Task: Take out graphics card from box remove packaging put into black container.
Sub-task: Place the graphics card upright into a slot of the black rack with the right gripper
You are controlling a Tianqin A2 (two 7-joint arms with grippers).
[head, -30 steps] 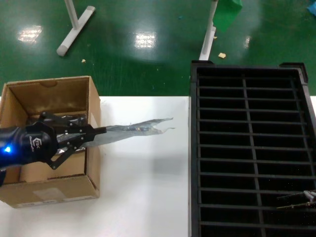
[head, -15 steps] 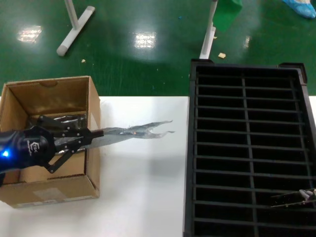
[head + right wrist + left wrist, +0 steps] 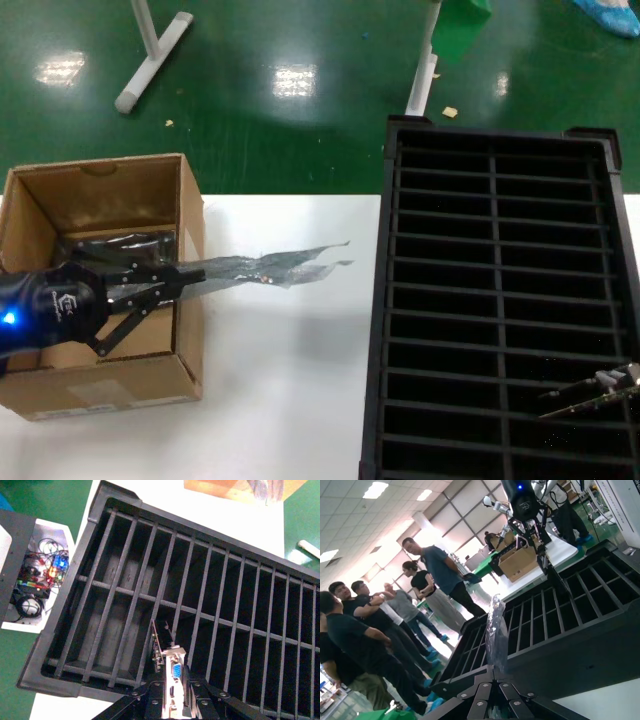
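Observation:
The brown box (image 3: 110,375) stands at the table's left. My left gripper (image 3: 198,274) hangs over the box's right wall, shut on one end of the crinkly grey packaging (image 3: 275,264), which sticks out flat over the white table. In the left wrist view the packaging (image 3: 496,630) rises from the shut gripper (image 3: 493,668). The black container (image 3: 500,145) fills the right side. My right gripper (image 3: 175,687) is shut on the graphics card (image 3: 174,672) by its silver bracket with the blue port, above the container's (image 3: 150,580) near slots. The card (image 3: 592,391) shows at the head view's lower right.
Shiny grey bags (image 3: 110,245) lie inside the box. White stand legs (image 3: 150,55) are on the green floor behind the table. An open case of electronics (image 3: 42,572) sits beside the container. Several people (image 3: 375,630) stand beyond the container.
My left gripper has stayed roughly in place over the box, still holding the packaging. The card in my right gripper has tilted and shifted slightly over the container.

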